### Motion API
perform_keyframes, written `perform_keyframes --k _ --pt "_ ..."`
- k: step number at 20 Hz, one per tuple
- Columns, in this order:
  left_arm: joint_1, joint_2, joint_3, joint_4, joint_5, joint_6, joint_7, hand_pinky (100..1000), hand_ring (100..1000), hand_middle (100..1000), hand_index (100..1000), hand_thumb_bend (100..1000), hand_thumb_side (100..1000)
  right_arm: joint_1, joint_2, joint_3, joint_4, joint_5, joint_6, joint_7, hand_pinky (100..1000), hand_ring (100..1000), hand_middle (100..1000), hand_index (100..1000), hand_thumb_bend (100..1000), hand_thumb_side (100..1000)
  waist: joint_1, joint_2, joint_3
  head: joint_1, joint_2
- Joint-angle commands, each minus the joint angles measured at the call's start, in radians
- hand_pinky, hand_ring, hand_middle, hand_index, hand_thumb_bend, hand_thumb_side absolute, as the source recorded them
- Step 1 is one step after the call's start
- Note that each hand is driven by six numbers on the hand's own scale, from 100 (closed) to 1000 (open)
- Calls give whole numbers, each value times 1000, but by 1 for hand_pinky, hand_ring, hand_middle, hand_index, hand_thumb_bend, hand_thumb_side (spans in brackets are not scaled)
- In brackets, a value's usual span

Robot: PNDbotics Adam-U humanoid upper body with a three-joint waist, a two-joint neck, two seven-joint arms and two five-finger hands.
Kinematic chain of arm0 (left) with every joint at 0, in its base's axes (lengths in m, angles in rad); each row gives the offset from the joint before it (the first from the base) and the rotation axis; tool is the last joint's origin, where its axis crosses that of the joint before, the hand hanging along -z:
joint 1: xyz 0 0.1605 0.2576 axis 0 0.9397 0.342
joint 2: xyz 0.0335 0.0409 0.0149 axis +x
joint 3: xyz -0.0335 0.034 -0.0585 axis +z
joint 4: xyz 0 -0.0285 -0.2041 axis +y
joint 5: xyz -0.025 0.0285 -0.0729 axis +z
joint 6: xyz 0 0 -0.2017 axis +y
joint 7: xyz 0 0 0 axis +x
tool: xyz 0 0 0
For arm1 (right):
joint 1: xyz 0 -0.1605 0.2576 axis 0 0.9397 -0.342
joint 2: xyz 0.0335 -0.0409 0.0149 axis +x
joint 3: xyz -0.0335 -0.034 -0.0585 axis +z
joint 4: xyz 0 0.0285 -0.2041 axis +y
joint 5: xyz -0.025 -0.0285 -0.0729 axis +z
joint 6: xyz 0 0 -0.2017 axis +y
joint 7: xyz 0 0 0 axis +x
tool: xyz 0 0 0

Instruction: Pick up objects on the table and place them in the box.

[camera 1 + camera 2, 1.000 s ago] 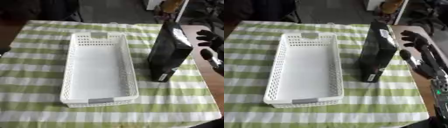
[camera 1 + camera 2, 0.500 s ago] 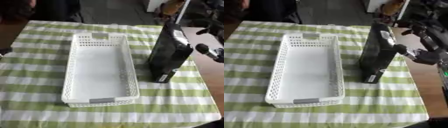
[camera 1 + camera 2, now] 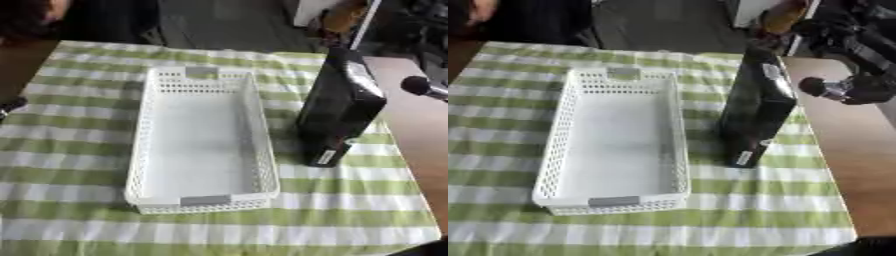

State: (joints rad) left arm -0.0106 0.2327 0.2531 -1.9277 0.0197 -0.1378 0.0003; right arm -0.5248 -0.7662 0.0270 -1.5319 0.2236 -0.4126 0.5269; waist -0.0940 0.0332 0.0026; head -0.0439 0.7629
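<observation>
White perforated plastic box [image 3: 203, 150] lay empty on green-striped cloth [image 3: 79, 230], black carton [image 3: 754, 112] stood upright just right of box, right hand [image 3: 852, 87] right of carton, apart, finger state indiscernible.

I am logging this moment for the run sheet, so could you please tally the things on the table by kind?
White perforated basket: 1
Black box-shaped object, standing to the basket's right: 1
Green and white striped tablecloth: 1
Total: 3
</observation>
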Motion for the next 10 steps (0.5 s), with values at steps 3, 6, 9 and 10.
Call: perform_keyframes --k 3,6,9,10 --pt "-3 25 -3 -10 0 -2 -4 777 1000 1000 909 191 996 -56 -99 19 2 34 -95 33 954 993 997 1000 646 722 1 -13 1 7 3" --pt "-2 27 -3 -9 -1 -2 -5 777 1000 1000 908 190 997 -80 -133 33 -6 97 -145 40 991 1000 1000 1000 651 679 0 -14 1 8 4" --pt "-2 28 -3 -8 -1 -2 -5 777 1000 1000 908 190 996 -100 -152 44 -22 180 -175 34 1000 1000 1000 1000 654 657 -2 -16 0 10 4" --pt "-1 28 -3 -8 -1 -2 -6 776 1000 1000 907 190 996 -105 -158 49 -29 210 -184 30 1000 1000 1000 1000 658 635 -2 -16 0 10 4"
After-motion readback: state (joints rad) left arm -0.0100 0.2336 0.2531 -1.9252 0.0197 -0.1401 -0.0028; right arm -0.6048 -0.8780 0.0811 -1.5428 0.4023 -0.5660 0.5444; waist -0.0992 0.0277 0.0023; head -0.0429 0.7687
